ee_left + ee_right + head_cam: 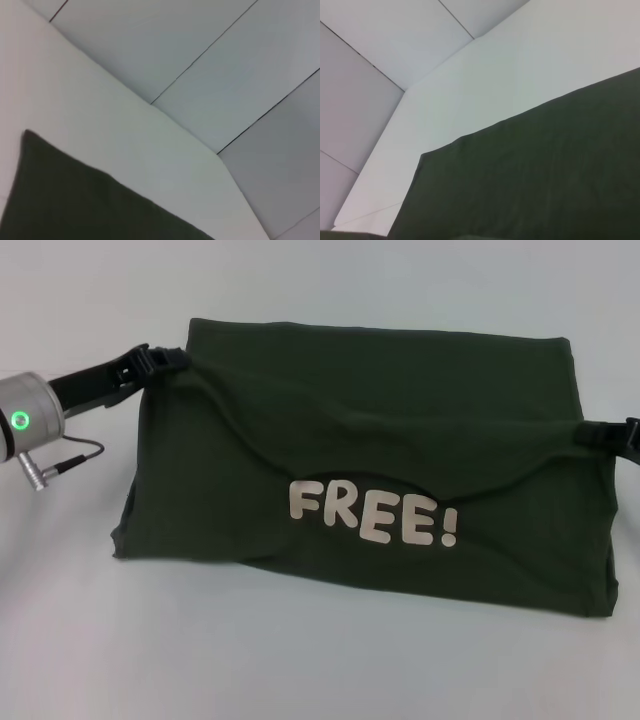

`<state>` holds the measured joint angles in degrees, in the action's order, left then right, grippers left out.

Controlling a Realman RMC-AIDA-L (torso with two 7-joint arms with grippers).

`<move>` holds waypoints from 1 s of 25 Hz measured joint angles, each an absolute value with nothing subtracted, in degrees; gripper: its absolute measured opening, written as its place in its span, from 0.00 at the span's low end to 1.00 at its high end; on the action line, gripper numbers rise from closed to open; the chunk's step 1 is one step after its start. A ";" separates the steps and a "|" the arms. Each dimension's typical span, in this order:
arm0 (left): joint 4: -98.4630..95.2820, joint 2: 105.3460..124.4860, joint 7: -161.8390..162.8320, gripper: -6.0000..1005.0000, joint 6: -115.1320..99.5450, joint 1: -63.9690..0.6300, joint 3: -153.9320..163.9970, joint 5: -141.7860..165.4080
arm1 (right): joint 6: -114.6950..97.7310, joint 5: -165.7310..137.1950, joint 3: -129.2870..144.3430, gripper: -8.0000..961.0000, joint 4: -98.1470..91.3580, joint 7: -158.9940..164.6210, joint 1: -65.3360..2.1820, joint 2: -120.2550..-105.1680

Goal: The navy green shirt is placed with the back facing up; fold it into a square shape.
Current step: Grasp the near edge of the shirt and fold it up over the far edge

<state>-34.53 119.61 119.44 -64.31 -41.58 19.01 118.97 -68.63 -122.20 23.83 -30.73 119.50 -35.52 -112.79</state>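
A bare test bench in a lab or robot workroom is being shown, not a home. A plain pale table (320,670) is being seen in the head view, with nothing domestic on it. In the wrist views, its edge is being set against grey walls (210,60) of large smooth panels divided by thin dark seams, as is common in technical rooms. A metal robot arm (35,415) is being seen at the table's left side, with a lit green ring and a thin cable hanging from its joint. Only a folded green shirt (380,430) is being laid out on the surface, as a work sample.
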 joint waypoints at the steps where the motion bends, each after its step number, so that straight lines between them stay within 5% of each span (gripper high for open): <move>1: -34.83 119.55 119.31 0.04 -64.01 -41.91 19.10 118.88 | -68.63 -122.19 23.85 0.16 -30.74 119.50 -35.54 -112.79; 25: -36.17 121.21 115.81 0.04 -54.43 -42.56 23.37 118.11 | -63.85 -122.17 23.77 0.18 -30.51 119.44 -35.78 -113.58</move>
<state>-36.17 121.21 115.81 -54.43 -42.56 23.37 118.11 -63.85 -122.17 23.77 -30.51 119.44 -35.78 -113.58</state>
